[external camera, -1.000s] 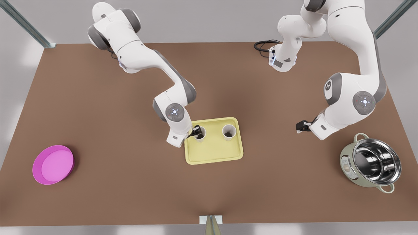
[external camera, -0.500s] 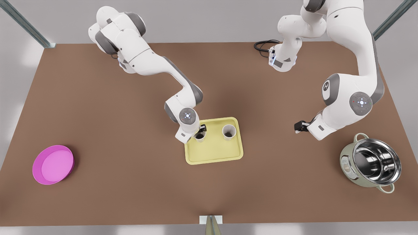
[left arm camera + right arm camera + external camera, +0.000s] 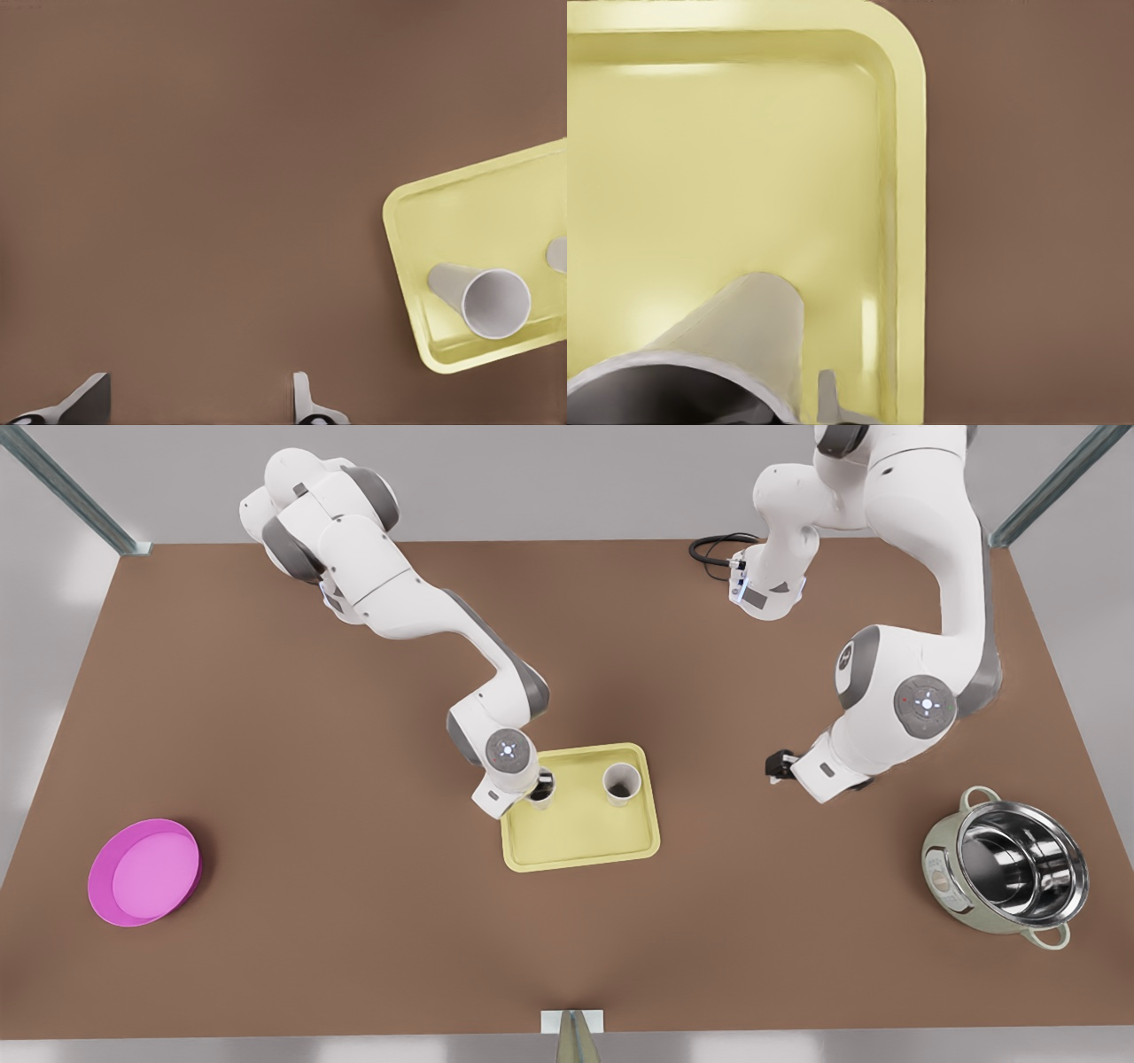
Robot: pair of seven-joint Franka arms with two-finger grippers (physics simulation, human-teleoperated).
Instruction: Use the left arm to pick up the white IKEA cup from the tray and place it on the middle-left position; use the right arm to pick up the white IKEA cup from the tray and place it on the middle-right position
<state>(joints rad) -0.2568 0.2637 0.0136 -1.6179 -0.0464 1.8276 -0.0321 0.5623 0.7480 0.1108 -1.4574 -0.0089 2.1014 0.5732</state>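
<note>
A pale yellow tray (image 3: 580, 841) lies mid-table with two white cups standing in it. My right gripper (image 3: 537, 782), on the arm at the front view's left, is down at the cup (image 3: 542, 792) nearer that side. In the right wrist view that cup (image 3: 735, 341) looms close, and one finger (image 3: 826, 390) stands just off its outer wall with a sliver of tray (image 3: 908, 177) between. My left gripper (image 3: 776, 766) hovers open over bare table to the front view's right of the tray. Its fingers (image 3: 306, 403) are wide apart, and the other cup (image 3: 621, 782) (image 3: 483, 298) stands apart from them.
A round magenta plate (image 3: 144, 872) lies at the front view's near left. A steel pot (image 3: 1010, 880) in a pale green housing stands at the near right. A black cable (image 3: 713, 547) coils at the table's far edge.
The right gripper has turned and sunk lower beside its cup. The left arm has swung toward the front view's left, closer to the tray. Both cups stay in place.
</note>
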